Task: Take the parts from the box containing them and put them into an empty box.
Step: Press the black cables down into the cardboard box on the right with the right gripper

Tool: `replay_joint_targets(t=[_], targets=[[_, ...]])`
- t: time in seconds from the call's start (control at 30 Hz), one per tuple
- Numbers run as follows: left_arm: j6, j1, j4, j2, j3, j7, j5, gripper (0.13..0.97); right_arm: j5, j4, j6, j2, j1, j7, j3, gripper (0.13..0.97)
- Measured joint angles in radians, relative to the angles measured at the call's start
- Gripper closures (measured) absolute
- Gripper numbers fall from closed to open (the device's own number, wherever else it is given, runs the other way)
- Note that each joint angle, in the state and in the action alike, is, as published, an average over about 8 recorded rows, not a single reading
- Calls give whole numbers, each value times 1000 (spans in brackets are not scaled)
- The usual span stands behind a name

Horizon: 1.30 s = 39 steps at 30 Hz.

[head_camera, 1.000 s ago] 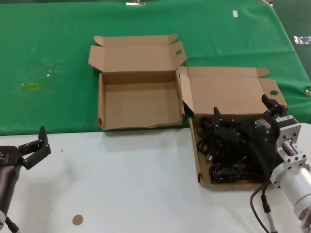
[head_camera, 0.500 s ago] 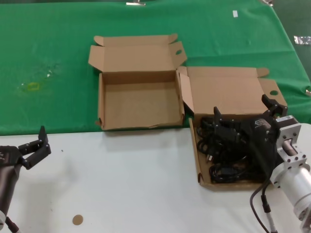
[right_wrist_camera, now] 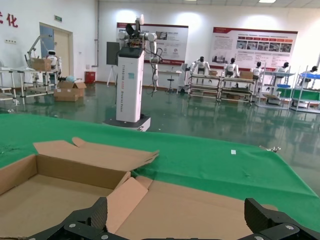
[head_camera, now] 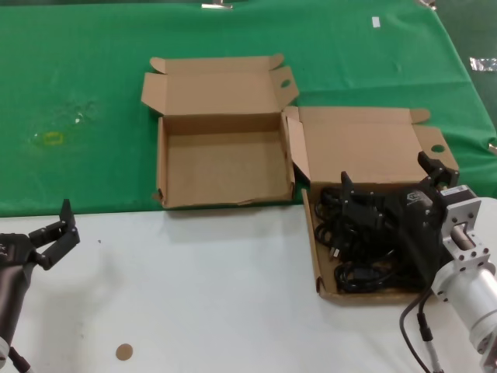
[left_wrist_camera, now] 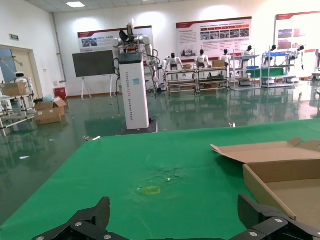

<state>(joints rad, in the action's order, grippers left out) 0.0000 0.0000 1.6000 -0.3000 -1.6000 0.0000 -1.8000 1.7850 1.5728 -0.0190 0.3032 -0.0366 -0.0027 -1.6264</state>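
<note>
The empty box [head_camera: 221,167], its lid tabbed at both corners, lies open on the green cloth at the centre. To its right, touching it, the box containing the parts [head_camera: 365,148] holds several black power cords [head_camera: 361,272] in looped bundles. My right gripper [head_camera: 388,172] is open and empty just above these cords, near the tray's far end. In the right wrist view the right gripper [right_wrist_camera: 176,207] faces that box's lid [right_wrist_camera: 200,210], with the empty box [right_wrist_camera: 50,190] beside it. My left gripper [head_camera: 53,229] is open and empty at the near left, and also shows in the left wrist view [left_wrist_camera: 175,205].
The near half of the table is white [head_camera: 194,287] with a small brown disc [head_camera: 123,351] on it. The green cloth [head_camera: 78,78] covers the far half and bears a yellow mark [head_camera: 51,138]. The empty box's edge shows in the left wrist view [left_wrist_camera: 285,175].
My left gripper has closed very slightly. The right arm, the boxes and the cords have not moved.
</note>
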Motion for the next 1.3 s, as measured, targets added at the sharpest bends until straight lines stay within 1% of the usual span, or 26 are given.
replay_joint_targets(t=[0.13, 0.27, 0.4, 0.43, 0.67, 0.7, 0.73, 0.87, 1.0, 1.13, 1.3], targets=[[0, 0, 0, 0, 0, 0, 0, 185, 15, 3, 19, 25, -1, 8, -23, 129], [0, 0, 0, 0, 0, 0, 0, 247, 40, 6, 43, 76, -11, 14, -61, 129], [0, 0, 0, 0, 0, 0, 0, 309, 67, 6, 59, 150, -30, 14, -107, 129], [0, 0, 0, 0, 0, 0, 0, 309, 74, 6, 62, 170, -35, 14, -120, 129], [0, 0, 0, 0, 0, 0, 0, 481, 125, 9, 65, 342, -82, 18, -225, 129], [0, 0, 0, 0, 0, 0, 0, 505, 130, 12, 62, 372, -90, 20, -243, 129], [0, 0, 0, 0, 0, 0, 0, 505, 134, 15, 57, 403, -98, 22, -260, 129], [0, 0, 0, 0, 0, 0, 0, 613, 134, 27, 24, 521, -134, 43, -322, 129], [0, 0, 0, 0, 0, 0, 0, 720, 102, 43, -38, 629, -174, 92, -371, 129], [0, 0, 0, 0, 0, 0, 0, 720, 30, 65, -117, 718, -216, 166, -403, 129], [0, 0, 0, 0, 0, 0, 0, 810, -99, 95, -236, 780, -265, 263, -412, 129]])
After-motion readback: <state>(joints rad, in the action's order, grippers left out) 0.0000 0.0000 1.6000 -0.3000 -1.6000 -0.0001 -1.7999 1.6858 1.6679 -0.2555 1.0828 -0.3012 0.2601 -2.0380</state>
